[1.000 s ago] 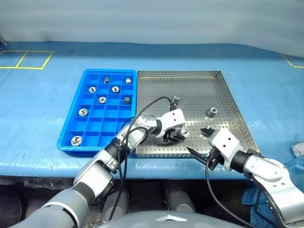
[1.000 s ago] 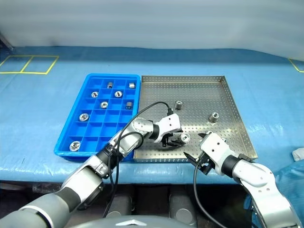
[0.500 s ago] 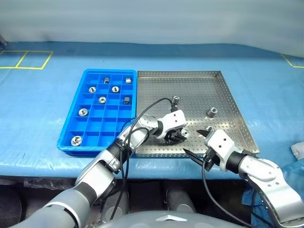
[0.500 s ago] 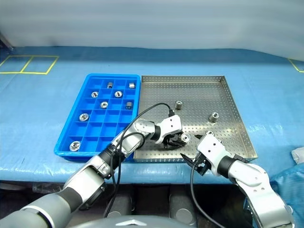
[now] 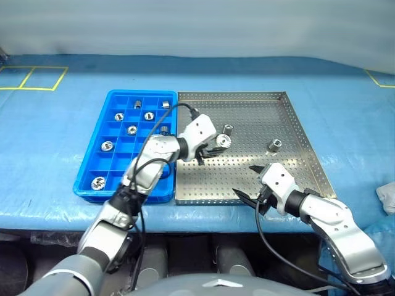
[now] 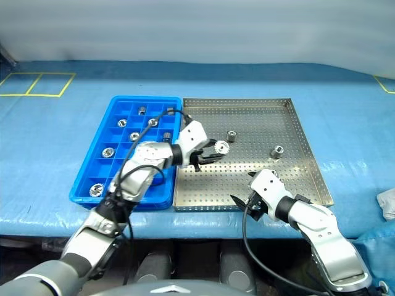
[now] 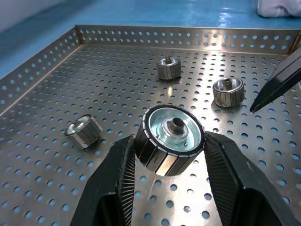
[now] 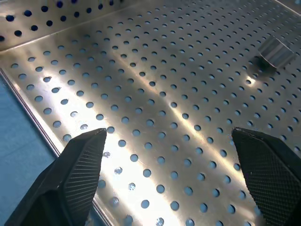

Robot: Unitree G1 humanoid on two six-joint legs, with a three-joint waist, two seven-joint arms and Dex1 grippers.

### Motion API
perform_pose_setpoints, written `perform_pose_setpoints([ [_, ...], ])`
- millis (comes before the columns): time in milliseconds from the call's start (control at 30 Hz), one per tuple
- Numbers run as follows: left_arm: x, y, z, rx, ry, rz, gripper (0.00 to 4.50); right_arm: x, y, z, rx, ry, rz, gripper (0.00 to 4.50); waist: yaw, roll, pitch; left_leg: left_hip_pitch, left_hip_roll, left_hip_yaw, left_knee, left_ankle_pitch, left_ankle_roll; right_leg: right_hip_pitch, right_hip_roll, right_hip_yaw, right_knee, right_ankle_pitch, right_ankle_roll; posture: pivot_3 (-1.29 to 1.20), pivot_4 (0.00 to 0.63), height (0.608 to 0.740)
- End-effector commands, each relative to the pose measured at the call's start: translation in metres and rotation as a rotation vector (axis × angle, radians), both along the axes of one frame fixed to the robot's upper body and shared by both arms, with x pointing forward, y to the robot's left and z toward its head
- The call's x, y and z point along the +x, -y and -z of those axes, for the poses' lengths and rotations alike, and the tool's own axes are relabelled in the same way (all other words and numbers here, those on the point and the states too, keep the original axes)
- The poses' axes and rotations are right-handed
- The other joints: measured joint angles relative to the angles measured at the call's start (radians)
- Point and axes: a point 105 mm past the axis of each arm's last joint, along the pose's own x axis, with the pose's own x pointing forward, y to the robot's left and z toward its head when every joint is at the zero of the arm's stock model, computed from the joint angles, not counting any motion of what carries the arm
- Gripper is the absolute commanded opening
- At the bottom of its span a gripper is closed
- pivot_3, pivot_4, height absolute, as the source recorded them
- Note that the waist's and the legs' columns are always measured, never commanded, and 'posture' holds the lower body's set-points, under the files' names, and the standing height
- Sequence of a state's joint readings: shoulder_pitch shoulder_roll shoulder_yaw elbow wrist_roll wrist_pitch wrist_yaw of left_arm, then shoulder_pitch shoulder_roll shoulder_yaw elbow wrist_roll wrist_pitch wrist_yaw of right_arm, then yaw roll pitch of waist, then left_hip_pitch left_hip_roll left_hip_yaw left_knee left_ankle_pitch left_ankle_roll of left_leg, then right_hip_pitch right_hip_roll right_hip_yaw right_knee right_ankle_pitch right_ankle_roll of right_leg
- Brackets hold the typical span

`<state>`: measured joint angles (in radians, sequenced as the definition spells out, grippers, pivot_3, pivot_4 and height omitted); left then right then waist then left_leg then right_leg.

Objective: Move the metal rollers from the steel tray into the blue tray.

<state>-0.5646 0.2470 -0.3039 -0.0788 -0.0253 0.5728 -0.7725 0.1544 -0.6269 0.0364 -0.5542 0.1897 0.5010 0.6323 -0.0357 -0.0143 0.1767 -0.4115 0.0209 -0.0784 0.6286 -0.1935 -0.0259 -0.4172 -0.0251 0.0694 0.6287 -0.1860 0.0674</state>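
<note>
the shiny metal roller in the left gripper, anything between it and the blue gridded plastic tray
Nothing visible blocks it. The left gripper holds the shiny metal roller lifted above the grey perforated steel tray. The blue gridded plastic tray sits right beside it, with many empty compartments.

steel tray (image 5: 290,132): perforated shiny metal | blue tray (image 5: 92,166): glossy plastic | metal rollers (image 7: 170,139): polished, ribbed sides

Bright, even overhead light, sharp head views

Glare streaks the steel tray (image 8: 155,117) in the right wrist view; the far roller (image 8: 276,52) there blurs, and the tool fingers (image 8: 75,174) go soft at the frame edge.
</note>
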Motion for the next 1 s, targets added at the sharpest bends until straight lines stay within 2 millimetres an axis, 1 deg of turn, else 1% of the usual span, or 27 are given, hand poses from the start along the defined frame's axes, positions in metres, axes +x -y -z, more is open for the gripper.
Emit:
perform_pose_setpoints([
  [33,-0.009,-0.027,-0.026,-0.024,0.069,-0.120,1.87,0.007,-0.016,-0.017,0.068,0.066,-0.067,4.50,0.002,0.000,0.000,0.000,0.000,0.000,0.000,0.000,0.000,0.000,0.000,0.000,0.000,0.000,0.000,0.11,0.150,0.740],
  [67,-0.010,-0.039,-0.027,-0.011,0.073,-0.185,1.87,0.009,-0.018,-0.017,0.071,0.071,-0.076,4.50,0.007,0.000,0.000,0.000,0.000,0.000,0.000,0.000,0.000,0.000,0.000,0.000,0.000,0.000,0.000,0.13,0.150,0.740],
  [167,-0.010,-0.085,-0.026,0.021,0.071,-0.452,1.87,0.015,-0.022,-0.015,0.065,0.071,-0.101,4.50,0.023,-0.001,0.000,0.000,0.000,0.000,0.001,0.000,0.000,0.001,0.000,0.000,-0.001,0.000,0.000,0.17,0.150,0.740],
  [233,-0.015,-0.111,-0.023,0.035,0.062,-0.596,1.87,0.019,-0.024,-0.015,0.060,0.074,-0.112,4.50,0.031,-0.001,0.001,0.000,0.000,-0.001,0.001,0.000,0.000,0.001,0.000,-0.001,0.000,0.000,0.000,0.19,0.150,0.740],
  [367,-0.032,-0.138,-0.014,0.062,0.024,-0.738,1.87,0.026,-0.028,-0.015,0.057,0.082,-0.139,4.50,0.049,-0.001,0.001,0.000,0.000,-0.001,0.000,0.000,0.000,0.001,0.000,-0.001,0.000,0.000,0.000,0.24,0.150,0.740],
  [467,-0.038,-0.154,0.000,0.129,0.000,-0.815,1.87,0.029,-0.032,-0.016,0.056,0.084,-0.159,4.50,0.069,-0.001,0.001,0.000,0.000,-0.001,0.001,0.000,0.000,0.001,-0.001,-0.002,0.000,0.000,0.000,0.26,0.150,0.740],
  [533,-0.037,-0.158,0.006,0.153,-0.012,-0.839,1.87,0.030,-0.033,-0.016,0.053,0.085,-0.165,4.50,0.082,-0.001,0.001,0.000,0.000,-0.002,0.001,0.000,0.000,0.001,0.000,-0.002,0.000,0.000,0.000,0.26,0.150,0.740],
  [700,-0.032,-0.159,0.020,0.168,-0.047,-0.867,1.87,0.030,-0.034,-0.018,0.050,0.092,-0.171,4.50,0.102,-0.002,0.001,0.000,-0.001,-0.001,0.001,0.000,0.000,0.001,-0.001,-0.002,-0.001,0.000,0.000,0.26,0.150,0.740],
  [833,-0.024,-0.155,0.031,0.208,-0.051,-0.857,1.87,0.030,-0.033,-0.020,0.046,0.101,-0.166,4.50,0.108,-0.002,0.001,0.000,0.000,-0.001,0.000,0.000,0.000,0.000,-0.001,-0.002,-0.001,0.000,-0.001,0.25,0.150,0.740],
  [900,-0.022,-0.156,0.034,0.221,-0.048,-0.857,2.60,0.030,-0.033,-0.021,0.047,0.109,-0.158,4.50,0.108,-0.001,0.001,0.000,0.000,-0.001,0.000,0.000,0.000,0.001,-0.001,-0.002,-0.001,0.000,-0.001,0.24,0.150,0.740],
  [933,-0.021,-0.158,0.033,0.235,-0.036,-0.875,2.84,0.029,-0.033,-0.022,0.048,0.113,-0.156,4.50,0.107,-0.001,0.001,0.000,0.000,-0.001,0.000,0.000,0.000,0.001,-0.001,-0.002,-0.001,0.000,-0.001,0.23,0.150,0.740],
  [1000,-0.019,-0.161,0.032,0.242,-0.017,-0.895,3.54,0.029,-0.032,-0.023,0.049,0.118,-0.153,4.50,0.108,-0.001,0.001,0.000,0.000,-0.001,0.000,0.000,0.000,0.001,-0.001,-0.002,-0.001,0.000,-0.001,0.23,0.150,0.740],
])
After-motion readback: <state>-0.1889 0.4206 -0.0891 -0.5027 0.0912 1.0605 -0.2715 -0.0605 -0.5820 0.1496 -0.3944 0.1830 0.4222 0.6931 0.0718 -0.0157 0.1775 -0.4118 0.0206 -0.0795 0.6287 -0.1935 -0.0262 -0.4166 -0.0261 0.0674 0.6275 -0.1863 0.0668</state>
